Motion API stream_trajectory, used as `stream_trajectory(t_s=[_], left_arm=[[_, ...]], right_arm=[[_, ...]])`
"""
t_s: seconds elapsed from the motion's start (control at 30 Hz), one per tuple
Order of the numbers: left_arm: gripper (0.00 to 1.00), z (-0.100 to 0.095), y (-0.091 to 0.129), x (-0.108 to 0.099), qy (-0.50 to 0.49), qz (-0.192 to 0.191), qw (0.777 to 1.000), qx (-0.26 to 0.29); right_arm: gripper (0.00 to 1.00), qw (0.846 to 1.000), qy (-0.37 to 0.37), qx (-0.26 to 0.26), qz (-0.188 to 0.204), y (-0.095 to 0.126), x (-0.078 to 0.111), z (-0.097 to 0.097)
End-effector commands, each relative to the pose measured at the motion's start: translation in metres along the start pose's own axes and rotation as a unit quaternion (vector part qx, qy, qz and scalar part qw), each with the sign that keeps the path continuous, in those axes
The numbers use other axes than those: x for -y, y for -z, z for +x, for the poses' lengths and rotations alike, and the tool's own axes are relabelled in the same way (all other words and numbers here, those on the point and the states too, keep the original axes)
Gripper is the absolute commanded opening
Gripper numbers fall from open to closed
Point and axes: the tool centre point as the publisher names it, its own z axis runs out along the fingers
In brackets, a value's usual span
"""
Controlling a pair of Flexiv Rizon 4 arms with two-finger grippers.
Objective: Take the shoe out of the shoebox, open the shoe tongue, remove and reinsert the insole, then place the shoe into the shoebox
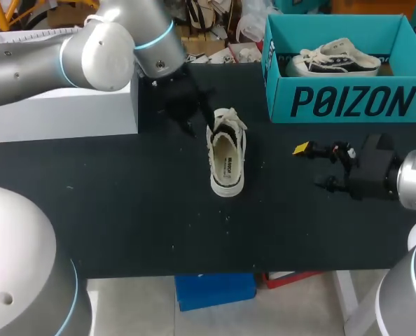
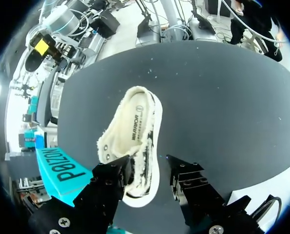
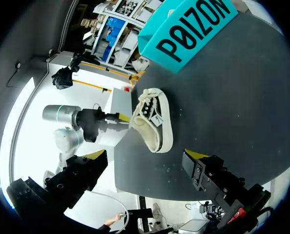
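Left gripper [image 2: 147, 169] fingers stand apart, one over the shoe's lace area, the other beside the shoe, yellow tips hidden; right gripper [image 3: 145, 156] hangs open, well apart.

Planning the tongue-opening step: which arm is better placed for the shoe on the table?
Left. The left gripper has one finger over the shoe's lace area and the other beside the shoe, open; the right gripper sits off to the side, clear of it.
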Motion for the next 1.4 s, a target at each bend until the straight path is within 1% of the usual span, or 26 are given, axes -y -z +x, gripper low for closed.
stream_trajectory(t_s=[0.03,0.27,0.53,0.67,0.9,1.0,1.13,1.2,1.3,1.37,1.4], left_arm=[[0.44,-0.006,-0.01,-0.003,-0.001,0.003,1.0,-0.019],[0.44,0.003,-0.027,0.001,0.001,0.012,0.999,-0.032],[0.45,0.013,-0.053,0.0,0.011,0.021,0.998,-0.051],[0.44,0.016,-0.063,-0.003,0.01,0.012,0.998,-0.062],[0.43,0.015,-0.069,-0.012,0.003,-0.012,0.998,-0.063],[0.38,0.013,-0.071,-0.015,-0.004,-0.022,0.997,-0.067],[0.34,0.012,-0.075,-0.018,-0.014,-0.038,0.996,-0.077],[0.34,0.011,-0.077,-0.019,-0.015,-0.038,0.996,-0.077],[0.31,0.01,-0.08,-0.018,-0.018,-0.037,0.996,-0.078],[0.24,0.01,-0.08,-0.018,-0.023,-0.041,0.996,-0.082],[0.11,0.01,-0.081,-0.018,-0.025,-0.043,0.995,-0.085]], right_arm=[[1.0,1.0,0.0,0.001,0.0,-0.001,0.0,0.001],[1.0,1.0,0.0,0.001,0.0,-0.001,0.0,0.001],[1.0,1.0,0.0,0.001,0.0,-0.001,0.0,0.001],[1.0,1.0,0.0,0.001,0.0,-0.001,0.0,0.001],[1.0,1.0,0.0,0.001,0.0,-0.001,0.0,0.001],[1.0,1.0,0.0,0.001,0.0,-0.001,0.0,0.001],[1.0,1.0,0.0,0.001,0.0,-0.001,0.0,0.001],[1.0,1.0,0.0,0.001,0.0,-0.001,0.0,0.001],[1.0,1.0,0.0,0.001,0.0,-0.001,0.0,0.001],[1.0,1.0,0.0,0.001,0.0,-0.001,0.0,0.001],[1.0,1.0,0.0,0.001,0.0,-0.001,0.0,0.001]])
